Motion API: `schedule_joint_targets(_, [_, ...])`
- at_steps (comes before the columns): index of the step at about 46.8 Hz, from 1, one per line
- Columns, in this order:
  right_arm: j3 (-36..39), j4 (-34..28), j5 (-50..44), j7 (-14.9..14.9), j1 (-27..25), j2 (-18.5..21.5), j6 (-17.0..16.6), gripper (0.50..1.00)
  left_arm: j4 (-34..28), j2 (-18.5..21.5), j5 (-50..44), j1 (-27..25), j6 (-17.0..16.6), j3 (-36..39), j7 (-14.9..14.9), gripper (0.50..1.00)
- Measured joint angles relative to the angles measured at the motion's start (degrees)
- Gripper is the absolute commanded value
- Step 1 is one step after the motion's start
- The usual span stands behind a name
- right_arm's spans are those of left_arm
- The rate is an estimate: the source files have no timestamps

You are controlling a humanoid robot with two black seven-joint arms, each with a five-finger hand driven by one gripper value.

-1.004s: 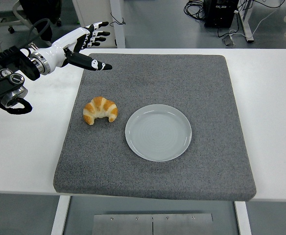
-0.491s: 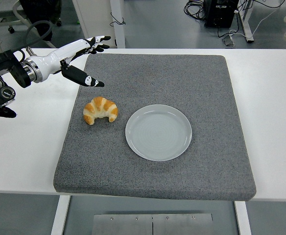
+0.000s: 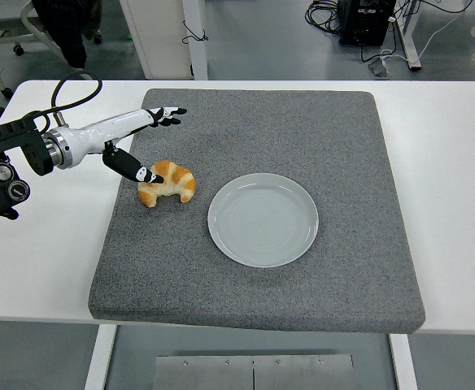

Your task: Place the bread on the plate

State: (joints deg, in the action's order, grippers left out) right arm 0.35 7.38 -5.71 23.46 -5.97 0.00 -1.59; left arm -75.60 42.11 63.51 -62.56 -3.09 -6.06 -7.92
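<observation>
Left hand, fingers spread and holding nothing. The thumb points down and right, its tip at the left end of the bread, touching it or just short of it; contact cannot be told. The other fingers reach right, on the far side of the bread and apart from it. The white palm and forearm run back left to a black arm that enters at the left edge, with a black cable looped over it.

The bread, a croissant, lies on the left part of the grey mat, near the mat's left edge and not on the plate. A narrow strip of bare mat separates it from the plate, which lies just to its right and slightly nearer. The plate is white, round and holds nothing.

Bare mat lies open to the right of the plate, on the far side of it and on the near side up to the mat's near edge. The mat rests on a white table, whose bare top shows left and right of it. The right arm does not appear.
</observation>
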Motion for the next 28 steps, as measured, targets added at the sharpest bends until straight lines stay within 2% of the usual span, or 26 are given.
schedule_joint_targets(7, [0.0,0.0,0.0,0.0,0.0,0.0,0.0,1.0,0.0,-0.1,3.5,1.5,-2.3,0.1,0.0,0.927])
schedule_joint_targets(17, [0.0,0.0,0.0,0.0,0.0,0.0,0.0,1.0,0.1,-0.4,4.2,2.8,-3.2,1.0,0.0,0.927])
schedule_joint_targets(28, [0.0,0.0,0.0,0.0,0.0,0.0,0.0,1.0,0.9,-1.0,4.2,2.8,-7.4,3.9,0.0,0.927])
